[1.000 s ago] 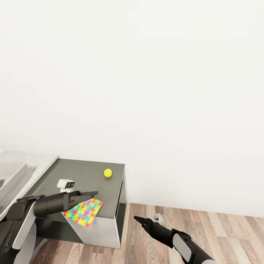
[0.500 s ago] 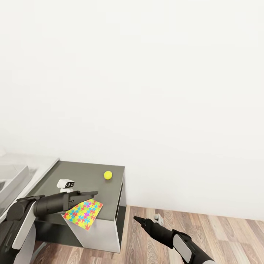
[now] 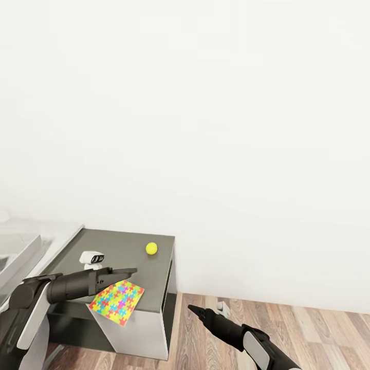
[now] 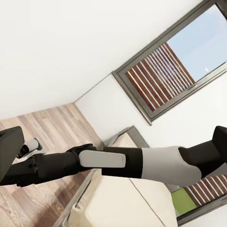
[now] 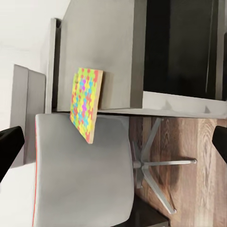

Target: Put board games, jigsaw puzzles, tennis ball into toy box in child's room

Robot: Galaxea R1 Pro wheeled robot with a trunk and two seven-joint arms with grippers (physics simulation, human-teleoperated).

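view shifted up | jigsaw puzzle (image 3: 116,301) just below left end effector (image 3: 128,271)

Toy box (image 3: 20,252): cut off by head view's left edge, contents unseen; puzzle (image 3: 116,302): upper corner hidden behind left gripper (image 3: 131,271); small white camera: mounted on same arm

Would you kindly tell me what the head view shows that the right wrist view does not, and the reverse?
The head view gives the tennis ball, a small white wrist camera and the left pincer over the table. The right wrist view gives a grey swivel chair with its star-shaped base. Both share the jigsaw puzzle, which overhangs the edge of the dark grey table.
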